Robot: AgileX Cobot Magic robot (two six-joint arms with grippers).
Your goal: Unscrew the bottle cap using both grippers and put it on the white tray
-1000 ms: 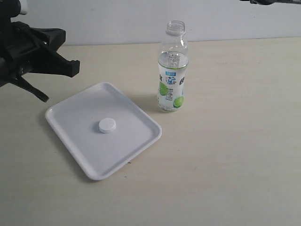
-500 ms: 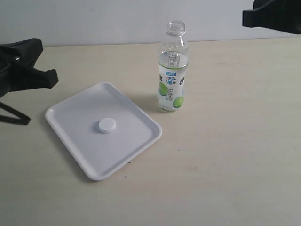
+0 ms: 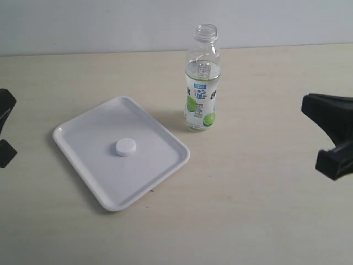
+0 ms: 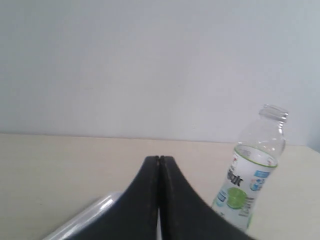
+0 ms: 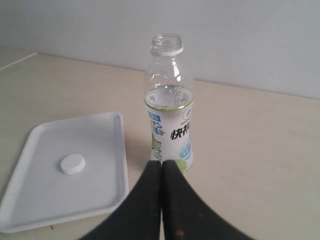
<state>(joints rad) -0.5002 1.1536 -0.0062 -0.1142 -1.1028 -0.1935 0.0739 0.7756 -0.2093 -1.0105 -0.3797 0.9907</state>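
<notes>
Both empty and pressed closed: left hand, right hand; pale beige table, plain grey wall.

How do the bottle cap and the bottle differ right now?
The bottle cap is opaque white; the bottle is clear with a lime label. The cap lies flat and low; the bottle stands upright and tall. The cap sits on the white tray; the bottle stands on the table beside it, neck open. Shared: both round, neither gripped.
</notes>
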